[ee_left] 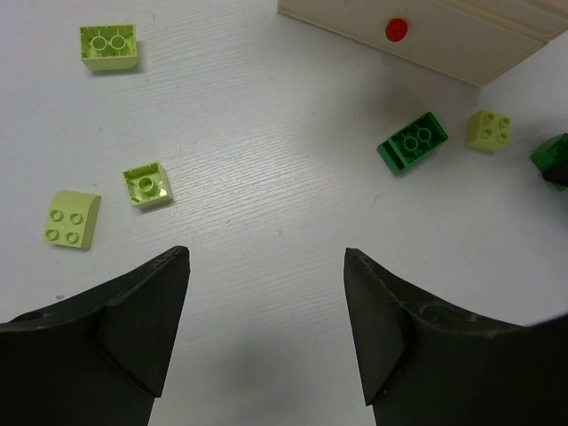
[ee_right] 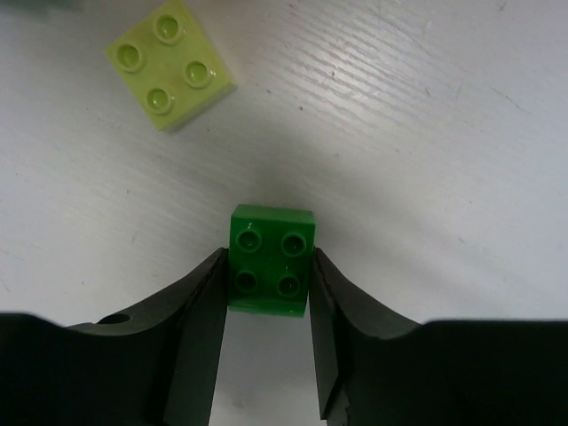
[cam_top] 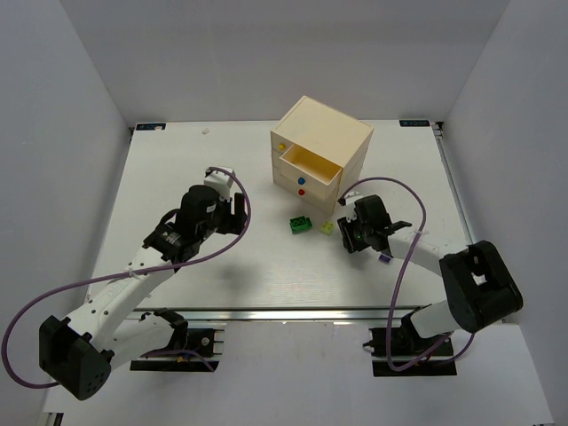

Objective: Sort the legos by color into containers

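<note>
A dark green lego (ee_right: 271, 257) with four studs rests on the white table, and both fingers of my right gripper (ee_right: 266, 262) press its sides, so the gripper is shut on it. A lime lego (ee_right: 170, 64) lies just beyond. From above, my right gripper (cam_top: 348, 232) is low beside that lime lego (cam_top: 327, 228) and a longer dark green lego (cam_top: 301, 224). My left gripper (ee_left: 266, 257) hangs open over bare table. Three lime legos (ee_left: 108, 45) (ee_left: 146, 185) (ee_left: 73, 217) lie to its left. The cream chest (cam_top: 342, 133) has one drawer (cam_top: 311, 164) pulled out.
The chest's front shows a yellow knob (cam_top: 280, 145), a blue knob (cam_top: 302, 180) and a red knob (cam_top: 301, 191). It stands right behind the legos and the right gripper. Grey walls close in the table on three sides.
</note>
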`<state>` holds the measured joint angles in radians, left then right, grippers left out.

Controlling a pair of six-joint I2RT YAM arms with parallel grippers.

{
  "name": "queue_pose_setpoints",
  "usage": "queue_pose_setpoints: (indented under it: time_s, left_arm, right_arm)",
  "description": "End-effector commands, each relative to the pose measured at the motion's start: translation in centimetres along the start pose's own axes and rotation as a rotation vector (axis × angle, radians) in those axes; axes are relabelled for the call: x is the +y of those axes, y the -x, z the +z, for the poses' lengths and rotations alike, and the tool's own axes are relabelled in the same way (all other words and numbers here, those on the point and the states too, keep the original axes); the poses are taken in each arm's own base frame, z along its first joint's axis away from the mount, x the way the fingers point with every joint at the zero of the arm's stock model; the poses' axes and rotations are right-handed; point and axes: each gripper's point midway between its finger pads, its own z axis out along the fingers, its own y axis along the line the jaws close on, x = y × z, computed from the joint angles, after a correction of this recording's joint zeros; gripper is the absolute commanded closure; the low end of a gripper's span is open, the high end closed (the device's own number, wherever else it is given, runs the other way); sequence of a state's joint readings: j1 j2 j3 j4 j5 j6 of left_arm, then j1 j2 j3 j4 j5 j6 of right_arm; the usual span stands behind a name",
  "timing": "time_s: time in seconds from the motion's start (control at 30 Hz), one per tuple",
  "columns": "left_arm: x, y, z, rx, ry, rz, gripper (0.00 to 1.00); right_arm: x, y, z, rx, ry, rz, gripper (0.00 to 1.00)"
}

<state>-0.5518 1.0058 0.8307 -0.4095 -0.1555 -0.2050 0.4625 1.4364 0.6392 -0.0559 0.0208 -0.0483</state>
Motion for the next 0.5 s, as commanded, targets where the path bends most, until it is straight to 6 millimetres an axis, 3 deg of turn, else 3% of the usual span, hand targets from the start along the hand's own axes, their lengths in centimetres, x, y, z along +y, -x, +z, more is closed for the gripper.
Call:
queue_pose_setpoints:
  time_s: [0.0, 0.17, 0.3, 0.37, 0.4, 0.47]
  left_arm:
    - [-0.9, 0.6, -0.5, -0.039, -0.050, 0.011, 0.20]
    - [-3.3, 0.9, -1.0, -0.064, -0.187, 0.037, 0.20]
    - [-4.4, 1.1, -1.6, -0.077, -0.249, 0.036, 0.19]
    - [-4.9, 1.1, -1.7, -0.082, -0.281, 0.042, 0.19]
    - [-5.1, 0.9, -1.7, -0.077, -0.294, 0.045, 0.19]
    - [-5.4, 1.0, -1.8, -0.080, -0.314, 0.052, 0.19]
  right_arm:
    - [-0.4, 0.3, -1.7, -0.019, -0.025, -0.039, 0.76]
    - [0.5, 4.6, -7.5, -0.123, 0.062, -0.246, 1.00]
    - [4.6, 8.0, -14.3, -0.230, 0.333, -0.499, 1.00]
    - [5.5, 10.3, -15.7, -0.317, 0.366, -0.538, 1.00]
    - [6.0, 12.5, -16.9, -0.377, 0.383, -0.547, 1.00]
    - [6.1, 15.4, -17.0, -0.445, 0.381, -0.532, 1.00]
